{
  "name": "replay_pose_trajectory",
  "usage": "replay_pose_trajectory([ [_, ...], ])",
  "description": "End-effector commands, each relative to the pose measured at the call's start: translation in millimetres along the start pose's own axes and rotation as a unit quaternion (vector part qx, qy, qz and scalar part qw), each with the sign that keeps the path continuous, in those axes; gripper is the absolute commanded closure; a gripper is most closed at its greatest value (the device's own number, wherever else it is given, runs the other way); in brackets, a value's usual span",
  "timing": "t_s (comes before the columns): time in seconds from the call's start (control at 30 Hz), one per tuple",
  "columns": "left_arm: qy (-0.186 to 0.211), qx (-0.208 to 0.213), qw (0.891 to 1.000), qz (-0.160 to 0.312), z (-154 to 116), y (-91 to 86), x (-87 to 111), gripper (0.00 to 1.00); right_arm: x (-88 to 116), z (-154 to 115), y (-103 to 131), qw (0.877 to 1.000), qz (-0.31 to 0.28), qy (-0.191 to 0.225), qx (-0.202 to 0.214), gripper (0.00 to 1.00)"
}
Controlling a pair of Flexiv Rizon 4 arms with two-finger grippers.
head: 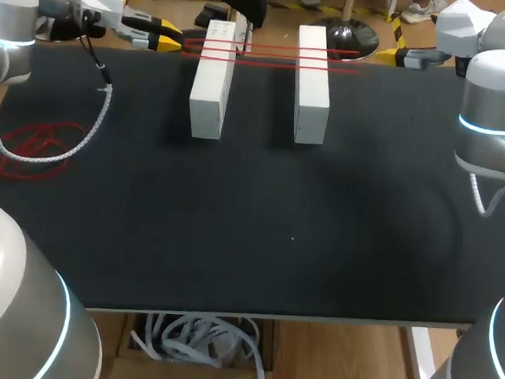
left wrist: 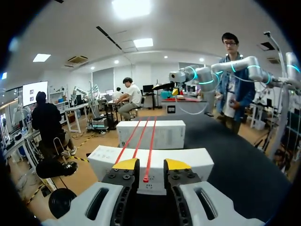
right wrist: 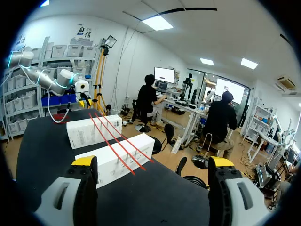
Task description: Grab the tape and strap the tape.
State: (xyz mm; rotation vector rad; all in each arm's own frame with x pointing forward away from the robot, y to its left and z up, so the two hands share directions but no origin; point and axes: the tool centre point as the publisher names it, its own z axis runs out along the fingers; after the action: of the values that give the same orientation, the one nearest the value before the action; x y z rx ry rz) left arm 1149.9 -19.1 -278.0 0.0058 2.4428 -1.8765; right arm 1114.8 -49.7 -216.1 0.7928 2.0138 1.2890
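Tape end (left wrist: 146, 178) between the left gripper's (left wrist: 151, 165) parted fingers (left wrist: 125, 165)

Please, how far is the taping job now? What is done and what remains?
Done: three tape strands lie across both boxes. In hand: the left claw is open around one strand's end, not gripping it. The right claw is open and empty, apart from the boxes. Left: grab the tape and strap it.

No legible text; print on white boxes (right wrist: 94, 133) too small.
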Motion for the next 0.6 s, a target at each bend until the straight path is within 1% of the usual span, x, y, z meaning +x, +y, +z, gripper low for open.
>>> replay_pose_trajectory([
  [0.03,0.064,0.005,0.998,-0.003,2.8,7.2,-7.9,0.79,-0.2,0.0,-0.2,1.000,0.000,0.000,0.000,0.00],
  [0.23,0.067,0.006,0.998,-0.008,6.4,12.9,-8.3,0.79,-0.2,0.0,-0.2,1.000,0.000,0.000,0.000,0.00],
  [0.3,0.068,0.006,0.998,-0.009,7.5,14.5,-8.5,0.83,-0.2,0.0,-0.2,1.000,0.000,0.000,0.000,0.00],
  [0.37,0.068,0.006,0.998,-0.010,8.3,16.0,-8.8,0.85,-0.2,0.0,-0.2,1.000,0.000,0.000,0.000,0.00],
  [0.6,0.068,0.009,0.998,-0.013,12.2,21.8,-10.6,0.80,-0.2,0.0,-0.2,1.000,0.000,0.000,0.000,0.00],
])
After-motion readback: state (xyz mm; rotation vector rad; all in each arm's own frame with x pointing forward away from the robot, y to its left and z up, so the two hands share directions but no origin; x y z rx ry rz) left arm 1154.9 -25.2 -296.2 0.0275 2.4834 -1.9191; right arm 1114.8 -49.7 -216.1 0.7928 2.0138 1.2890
